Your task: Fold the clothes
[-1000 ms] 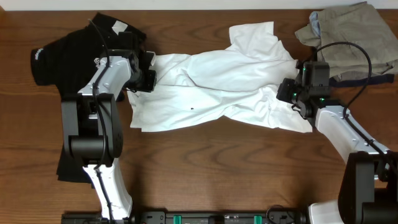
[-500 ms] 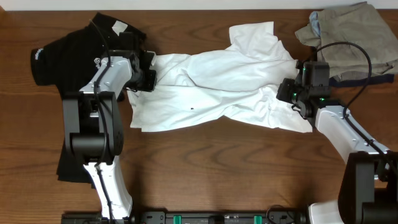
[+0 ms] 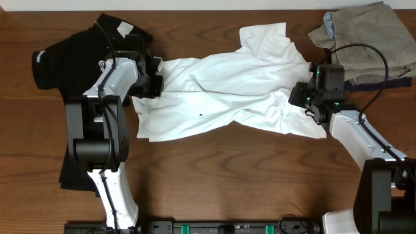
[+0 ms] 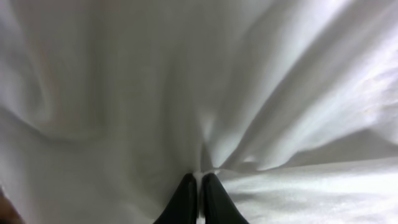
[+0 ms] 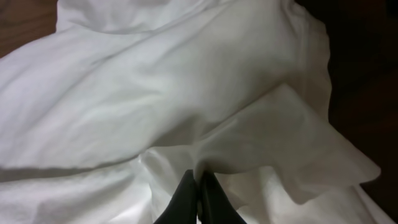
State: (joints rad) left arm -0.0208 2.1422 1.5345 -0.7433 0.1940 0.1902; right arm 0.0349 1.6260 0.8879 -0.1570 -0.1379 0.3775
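The white T-shirt [image 3: 227,91] lies crumpled across the middle of the table, no graphic showing. My left gripper [image 3: 158,83] is shut on a pinch of its left edge; the wrist view shows the fingers [image 4: 199,186] closed on a fold of white cloth [image 4: 249,93]. My right gripper [image 3: 296,96] is shut on the shirt's right side; its wrist view shows the tips [image 5: 199,183] pinching a ridge of white cloth [image 5: 186,93]. The black shirt [image 3: 71,58] with a small white logo lies at the far left, partly under the left arm.
A khaki-and-navy pile of garments [image 3: 367,39] sits at the back right corner, just behind the right arm. Bare wooden table [image 3: 227,175] shows in front of the white shirt. The black shirt runs down the left side of the table.
The left gripper has closed on the white shirt's left edge. The right arm has not visibly moved.
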